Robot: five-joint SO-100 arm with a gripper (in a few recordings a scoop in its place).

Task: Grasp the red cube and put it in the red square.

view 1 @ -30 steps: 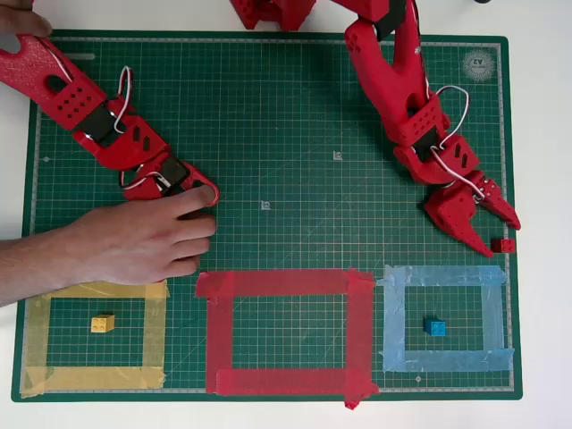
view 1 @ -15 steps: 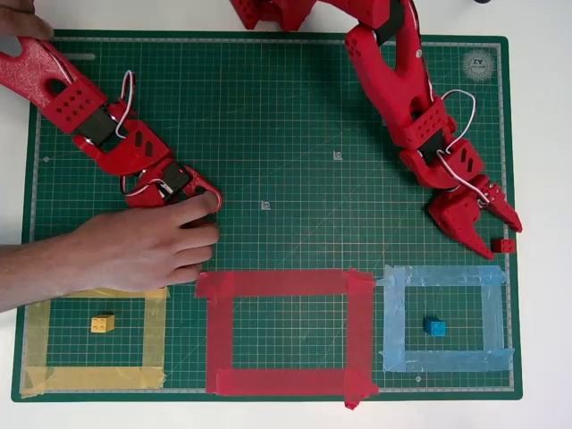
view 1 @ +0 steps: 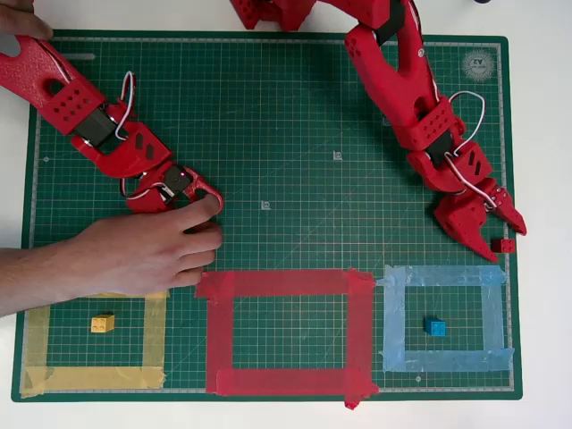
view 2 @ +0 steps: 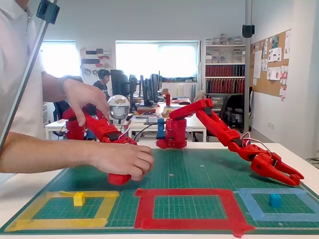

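On a green cutting mat [view 1: 295,107], three tape frames were laid in a row along the near edge, as seen from overhead. At the left, a yellow frame [view 1: 31,344] held a yellow cube [view 1: 103,323]; a person's forearm and hand [view 1: 134,253] lay across the mat just above it. In the middle sat the red square [view 1: 359,331], the largest frame, with only bare mat seen inside it. At the right, a light-blue frame [view 1: 494,317] held a blue cube [view 1: 435,327].

Above the light-blue frame's upper right corner, near the mat's right edge, the red cube [view 1: 507,245] rested on the mat. The red arm [view 1: 407,89] was stretched from the top of the picture down to it, with the gripper [view 1: 507,238] lowered at the cube. The two fingers were seen spread apart, one on either side of the cube's place, with the cube just at their tips; nothing was held yet. In the fixed view the gripper [view 2: 291,178] was seen low over the mat at the right, its fingers pointed down and to the right, though the cube could not be made out there.

The task was judged to be at an early stage: the approach looked almost complete, while the grasp, the lift, the carry leftward to the red square and the release were all left to be done.
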